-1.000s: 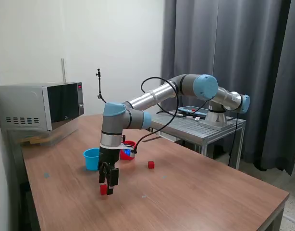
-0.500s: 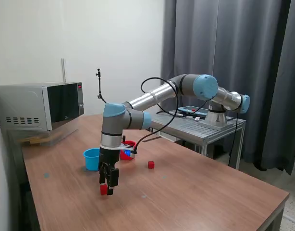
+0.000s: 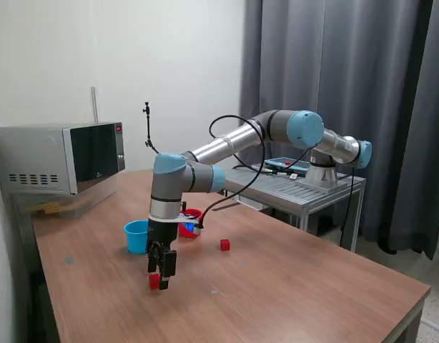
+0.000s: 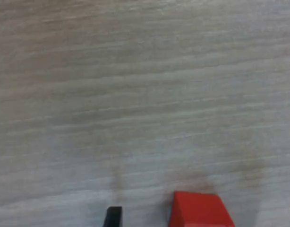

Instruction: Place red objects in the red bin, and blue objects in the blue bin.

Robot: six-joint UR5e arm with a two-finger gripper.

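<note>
Since a second ago the arm has not moved. The jaws (image 3: 161, 280) hang spread just over the counter (image 3: 291, 286), holding nothing, a red cube (image 4: 198, 210) between them. Bare wood lies around. Second red cube (image 3: 224, 245) sits apart, near the red cup (image 3: 191, 221) and blue cup (image 3: 136, 235).

The brown wood-grain table (image 3: 291, 286) carried a small round light blue plastic cup (image 3: 136, 235), a small round red plastic cup (image 3: 191, 222) near it, two tiny solid red cubes (image 3: 224, 245) (image 3: 154, 281) and a silver microwave oven (image 3: 60, 157).
</note>
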